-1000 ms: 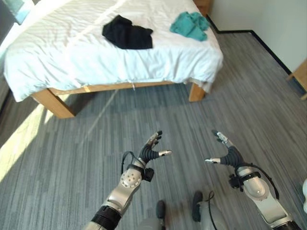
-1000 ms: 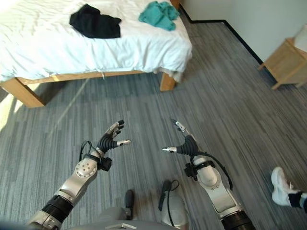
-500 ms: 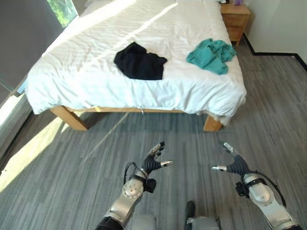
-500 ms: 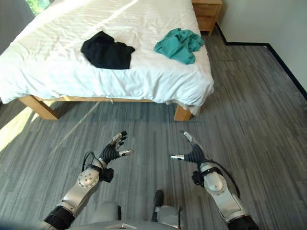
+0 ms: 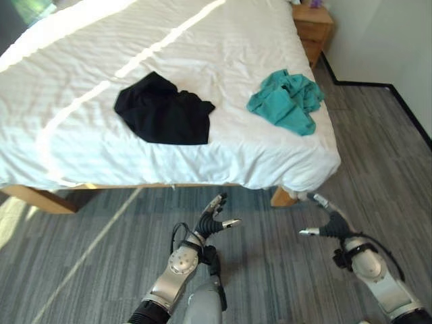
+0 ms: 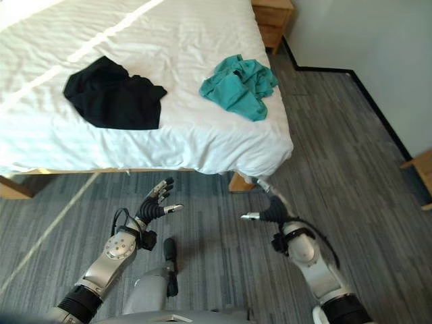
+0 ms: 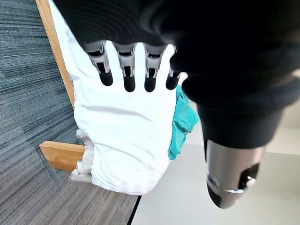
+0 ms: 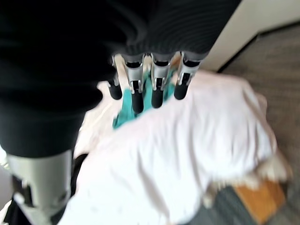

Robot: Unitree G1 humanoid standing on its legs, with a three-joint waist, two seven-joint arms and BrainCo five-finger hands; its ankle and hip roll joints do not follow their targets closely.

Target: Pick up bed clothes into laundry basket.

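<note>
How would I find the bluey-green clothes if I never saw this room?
Look at the big bed with the white cover. Near its right edge, on the side closest to the wooden nightstand, lies a crumpled teal garment. The other garment on the bed is black and lies further left.

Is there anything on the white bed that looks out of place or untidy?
Yes. Two garments lie crumpled on the white bed: a black cloth garment near its middle and a teal cloth garment close to the front right corner. Both the left hand and the right hand are open and empty.
</note>
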